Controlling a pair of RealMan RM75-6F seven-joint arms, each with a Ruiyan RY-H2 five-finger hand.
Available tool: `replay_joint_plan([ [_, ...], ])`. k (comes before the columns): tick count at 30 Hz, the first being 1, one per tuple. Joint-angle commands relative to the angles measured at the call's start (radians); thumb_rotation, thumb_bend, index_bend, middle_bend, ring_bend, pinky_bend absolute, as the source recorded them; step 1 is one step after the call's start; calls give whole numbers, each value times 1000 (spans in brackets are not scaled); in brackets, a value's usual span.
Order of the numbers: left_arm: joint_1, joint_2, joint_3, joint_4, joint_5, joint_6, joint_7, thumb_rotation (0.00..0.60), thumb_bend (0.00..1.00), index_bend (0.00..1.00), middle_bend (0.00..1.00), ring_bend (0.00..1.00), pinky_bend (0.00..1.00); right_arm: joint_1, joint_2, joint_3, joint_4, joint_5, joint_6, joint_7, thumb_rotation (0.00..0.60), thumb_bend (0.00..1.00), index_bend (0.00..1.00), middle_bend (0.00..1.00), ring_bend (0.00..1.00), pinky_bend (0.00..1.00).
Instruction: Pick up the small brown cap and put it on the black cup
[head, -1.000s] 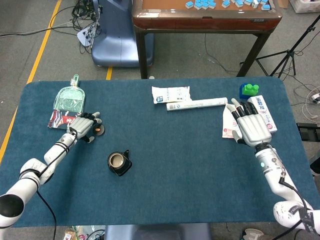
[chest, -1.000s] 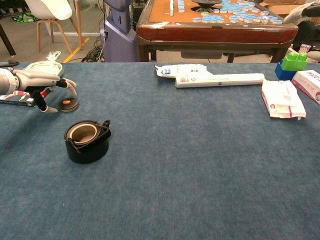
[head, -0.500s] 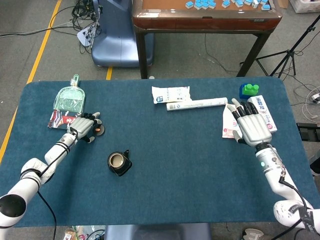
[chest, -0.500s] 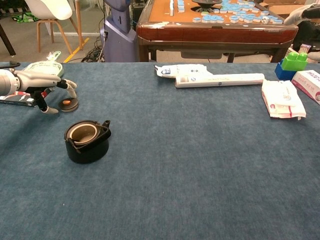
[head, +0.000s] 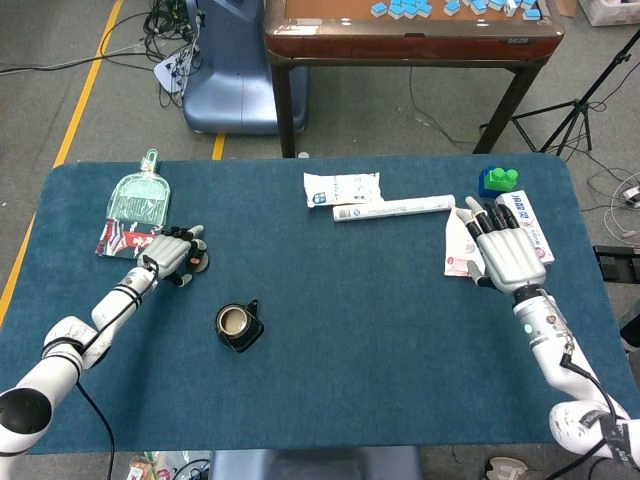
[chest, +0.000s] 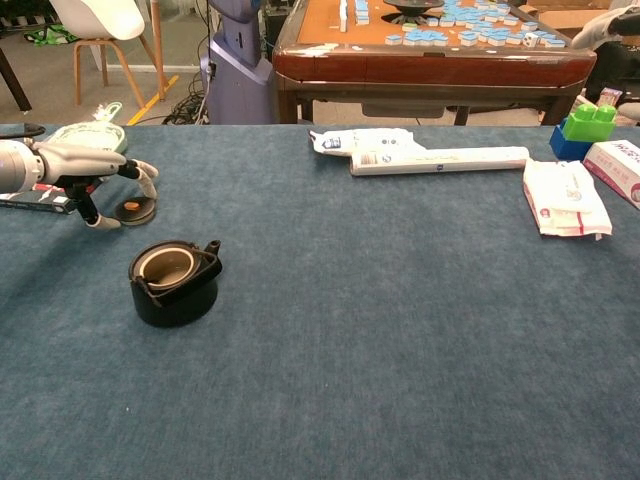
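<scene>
The small brown cap (chest: 134, 209) lies flat on the blue table at the left, an orange spot at its centre; the head view shows only its edge (head: 201, 263) past the fingers. My left hand (chest: 72, 167) hovers just above and left of it, fingers (chest: 143, 170) arched over the cap and thumb low beside it, holding nothing. The black cup (chest: 174, 282) stands upright and uncovered to the right and nearer, also the black cup (head: 238, 326) in the head view. My right hand (head: 502, 252) hovers open far right, fingers spread, over a white packet (head: 458, 245).
A green scoop (head: 138, 196) and a flat printed packet (head: 118, 238) lie behind my left hand. A white tube (chest: 440, 159) and a pouch (head: 341, 187) sit at the back centre. A blue-green block (chest: 585, 129) and a box (chest: 618, 163) lie far right.
My left hand has crept slightly further over the cap, fingers staying at the same height. The cap, cup and right hand have not moved.
</scene>
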Motion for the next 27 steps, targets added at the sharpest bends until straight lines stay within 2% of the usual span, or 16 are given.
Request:
replay_joint_plan([
  [1,-1,3,-4,-8,-5,-3,11,600,324,224,0,0,0,-2,3,1,1,-4,2,6,600,425,11,0,0,0],
  [19,-10,4,-21,-38,-27,-22,61,600,325,232,0,0,0,-13,8,-4,17,-29,-5,37,600,426,11,0,0,0],
  [27,-10,3,-26,-37,-36,-32,73,600,324,275,0,0,0,-17,11,-5,24,-37,-7,47,600,426,11,0,0,0],
])
